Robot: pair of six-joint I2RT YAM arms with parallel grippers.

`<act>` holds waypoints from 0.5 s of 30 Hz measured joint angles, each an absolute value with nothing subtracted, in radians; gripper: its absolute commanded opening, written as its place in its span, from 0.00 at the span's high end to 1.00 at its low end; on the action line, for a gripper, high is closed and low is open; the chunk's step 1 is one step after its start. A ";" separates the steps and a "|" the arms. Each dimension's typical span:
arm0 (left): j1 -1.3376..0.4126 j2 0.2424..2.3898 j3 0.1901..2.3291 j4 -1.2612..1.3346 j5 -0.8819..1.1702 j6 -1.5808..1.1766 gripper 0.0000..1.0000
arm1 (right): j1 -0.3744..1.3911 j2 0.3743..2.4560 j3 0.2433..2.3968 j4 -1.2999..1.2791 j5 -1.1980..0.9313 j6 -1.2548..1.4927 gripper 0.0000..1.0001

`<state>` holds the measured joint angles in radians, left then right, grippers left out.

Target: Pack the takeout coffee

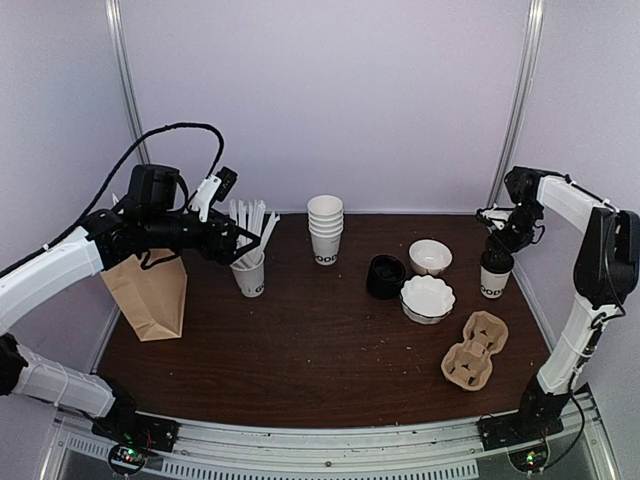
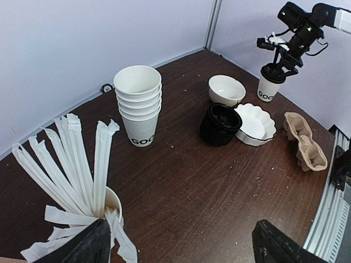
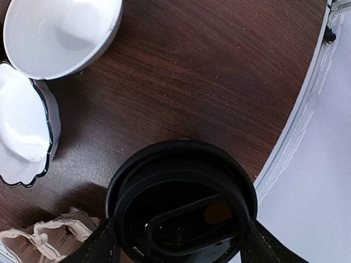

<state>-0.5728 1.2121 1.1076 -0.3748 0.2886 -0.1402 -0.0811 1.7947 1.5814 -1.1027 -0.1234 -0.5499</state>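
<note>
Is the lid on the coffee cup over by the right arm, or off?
On. The black lid sits level on the cup, covering its rim; the right fingers clasp the lid's sides.

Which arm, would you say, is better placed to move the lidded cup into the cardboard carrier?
Right: its tool straddles the black lid on the cup, the carrier close by; the left tool hovers over the straw cup.

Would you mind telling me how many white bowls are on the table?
2: a plain bowl toward the back right, and a scalloped bowl just in front of it.
</note>
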 measured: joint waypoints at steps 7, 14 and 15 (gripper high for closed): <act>-0.573 1.212 1.108 -0.375 0.319 -0.141 0.06 | -0.081 1.800 1.579 -1.077 -0.136 -0.526 0.29; -0.573 1.212 1.109 -0.376 0.329 -0.140 0.06 | -0.086 1.810 1.579 -1.056 -0.154 -0.513 0.16; -0.573 1.212 1.110 -0.376 0.329 -0.140 0.06 | -0.086 1.810 1.579 -1.053 -0.157 -0.510 0.04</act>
<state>-0.5728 1.2121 1.1095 -0.3756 0.3294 -0.1402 -0.0856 1.8103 1.5787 -1.0527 -0.1566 -0.5102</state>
